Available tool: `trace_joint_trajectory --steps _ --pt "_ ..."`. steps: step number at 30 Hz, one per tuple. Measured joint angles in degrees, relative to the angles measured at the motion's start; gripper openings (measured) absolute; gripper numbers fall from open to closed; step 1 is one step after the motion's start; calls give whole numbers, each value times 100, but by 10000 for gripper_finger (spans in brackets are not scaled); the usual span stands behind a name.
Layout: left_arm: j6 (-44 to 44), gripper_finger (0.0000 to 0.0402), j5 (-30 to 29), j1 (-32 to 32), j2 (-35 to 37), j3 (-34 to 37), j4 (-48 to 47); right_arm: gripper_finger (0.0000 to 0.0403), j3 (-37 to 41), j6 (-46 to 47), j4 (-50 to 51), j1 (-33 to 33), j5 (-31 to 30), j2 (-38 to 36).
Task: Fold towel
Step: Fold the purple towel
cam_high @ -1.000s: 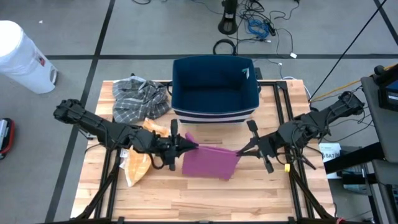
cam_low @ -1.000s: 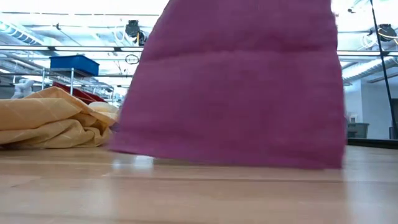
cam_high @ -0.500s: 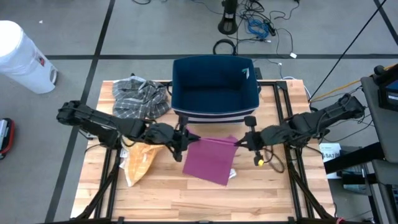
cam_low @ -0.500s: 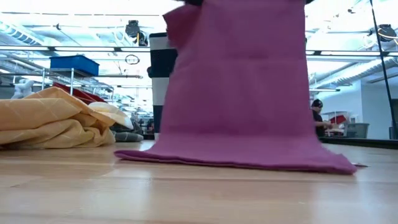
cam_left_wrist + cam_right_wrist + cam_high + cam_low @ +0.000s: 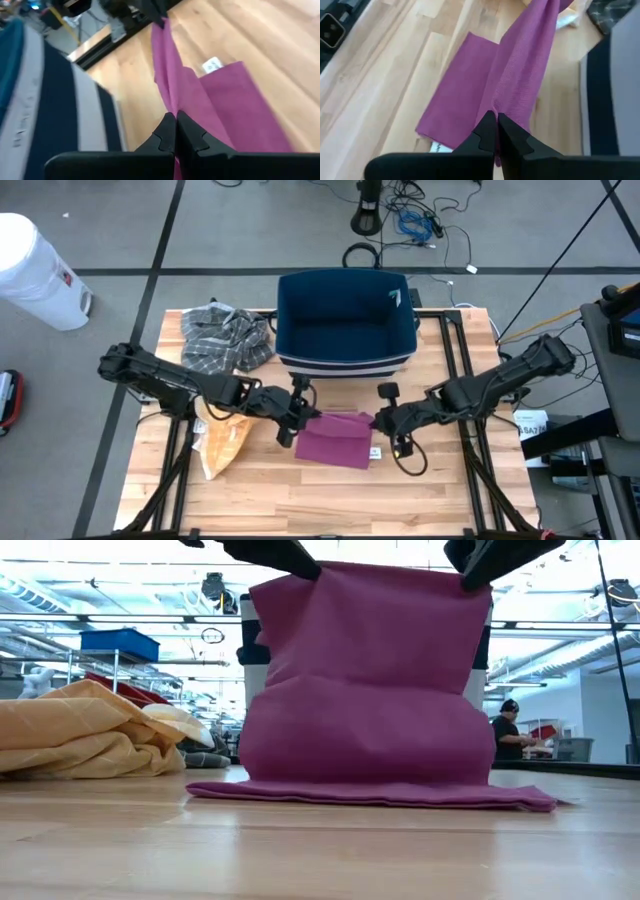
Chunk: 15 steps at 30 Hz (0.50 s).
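Note:
A magenta towel (image 5: 365, 690) hangs in the middle of the table, in front of a dark blue bin (image 5: 345, 320). Its lower part (image 5: 335, 448) lies flat on the wood. My left gripper (image 5: 303, 417) is shut on the towel's upper left corner. My right gripper (image 5: 378, 421) is shut on the upper right corner. In the low view, both grippers show at the top, the left (image 5: 300, 565) and the right (image 5: 470, 575), with the top edge stretched between them. My left gripper pinches the towel's upper left corner (image 5: 167, 107) between its two fingers, coming from the table's left and slanting down. The cloth hangs below it, bulging slack, with its lower end on the table. My right gripper pinches the upper right corner (image 5: 504, 102) between its two fingers, slanting down from the table's right. The cloth falls away from the fingers onto the flat part on the wood (image 5: 462, 100).
A yellow cloth (image 5: 225, 442) lies crumpled left of the towel, and a grey plaid cloth (image 5: 225, 340) lies at the far left corner. The bin stands just behind the grippers. Bare wood (image 5: 330, 500) stretches toward the near edge. A white bucket (image 5: 35, 270) stands on the floor.
Both grippers have sunk and tipped further downward, holding the towel's top corners throughout. The towel first swung toward the far edge. Its lower part then spread flat on the table, and the hanging part, once straight, now bulges slack.

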<state>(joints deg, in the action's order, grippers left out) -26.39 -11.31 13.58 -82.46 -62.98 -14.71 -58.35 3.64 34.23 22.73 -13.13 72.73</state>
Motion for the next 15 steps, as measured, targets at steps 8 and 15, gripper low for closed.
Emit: trace_joint_trajectory --steps 8,15 --pt "96 1 207 215 -2 0 -21 0 0 79 -309 259 282 57" --pt "376 1 402 219 -7 0 -16 0 -2 331 -317 390 264 57"
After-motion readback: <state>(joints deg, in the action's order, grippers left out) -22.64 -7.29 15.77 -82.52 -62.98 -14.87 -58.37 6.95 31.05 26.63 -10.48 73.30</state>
